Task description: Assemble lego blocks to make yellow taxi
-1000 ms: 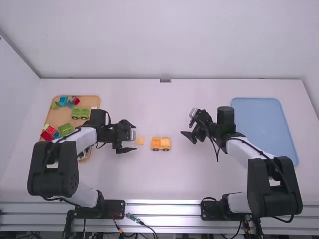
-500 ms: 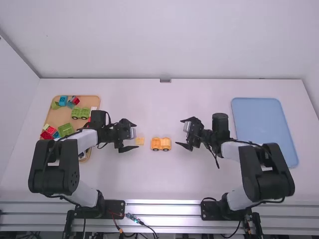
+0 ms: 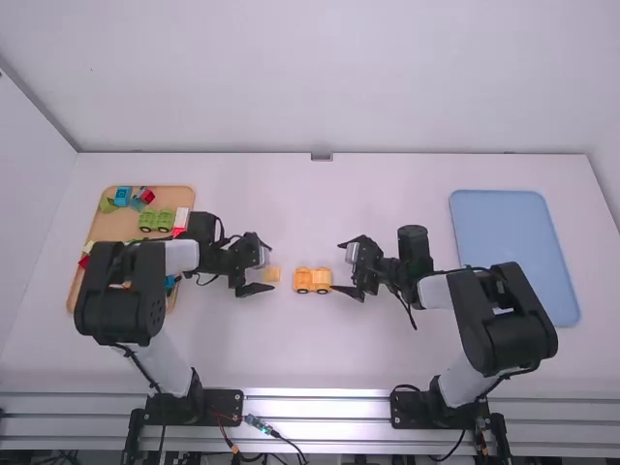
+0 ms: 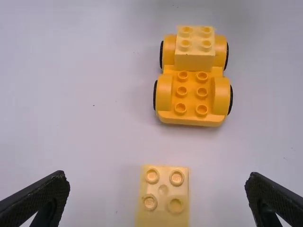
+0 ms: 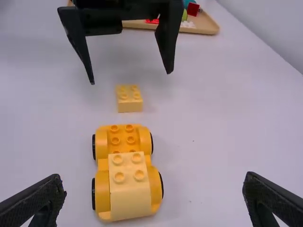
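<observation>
Left pincer (image 5: 130, 78) and right pincer (image 3: 336, 266) spreading wide and empty, we are probably preparing to grip the loose yellow block (image 4: 163, 210), left of the wheeled base (image 4: 191, 105), for pressing onto its bare studs.

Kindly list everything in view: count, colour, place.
Wheeled base: one, yellow, table's middle
Mounted block: one, pale yellow, on base
Loose block: one, pale yellow, left of base
Wooden tray: one, tan, table's left
Wheeled piece: one, green, wooden tray
Other blocks: several, multicoloured, same tray
Flat tray: one, blue, table's right
Table: one, white, underneath
Rail: one, silver, near edge
Left gripper: one, black, by loose block
Right gripper: one, black, right of base
Arms: two, white-black, left and right
</observation>
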Robot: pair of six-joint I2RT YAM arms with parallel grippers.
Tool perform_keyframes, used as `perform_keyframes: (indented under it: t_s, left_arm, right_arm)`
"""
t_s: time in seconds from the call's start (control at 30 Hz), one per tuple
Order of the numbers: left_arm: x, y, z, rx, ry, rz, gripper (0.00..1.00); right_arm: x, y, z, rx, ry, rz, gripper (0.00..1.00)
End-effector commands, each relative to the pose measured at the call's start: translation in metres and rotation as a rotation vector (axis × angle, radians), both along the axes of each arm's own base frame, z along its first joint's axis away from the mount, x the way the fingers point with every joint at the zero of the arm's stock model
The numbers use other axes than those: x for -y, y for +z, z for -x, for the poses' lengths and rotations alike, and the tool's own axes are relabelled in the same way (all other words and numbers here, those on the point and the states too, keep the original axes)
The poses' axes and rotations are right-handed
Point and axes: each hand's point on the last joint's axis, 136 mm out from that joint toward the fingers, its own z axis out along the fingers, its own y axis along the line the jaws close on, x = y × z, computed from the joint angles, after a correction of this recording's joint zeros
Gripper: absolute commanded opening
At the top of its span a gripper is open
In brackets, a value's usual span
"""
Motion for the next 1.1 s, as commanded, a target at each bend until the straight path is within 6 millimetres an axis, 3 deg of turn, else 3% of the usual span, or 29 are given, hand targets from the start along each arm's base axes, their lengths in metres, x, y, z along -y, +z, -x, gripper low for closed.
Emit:
perform_keyframes:
  t_s: [0.0, 0.27, 0.7, 1.07]
  left_arm:
    - [0.004, 0.003, 0.0, 0.027, -0.032, 0.025, 0.99]
    - [0.002, -0.007, -0.001, -0.003, -0.014, 0.011, 0.99]
    - [0.003, -0.014, 0.002, -0.027, -0.015, 0.013, 0.99]
    - [0.01, -0.007, 0.002, -0.012, -0.035, 0.055, 0.99]
  right_arm:
    - [-0.006, -0.006, 0.009, -0.026, 0.031, -0.004, 0.99]
    - [-0.027, -0.037, 0.007, -0.078, 0.065, 0.052, 0.99]
    - [-0.039, -0.073, 0.002, -0.132, 0.125, 0.059, 0.99]
    - [-0.04, -0.071, 0.004, -0.168, 0.156, 0.008, 0.99]
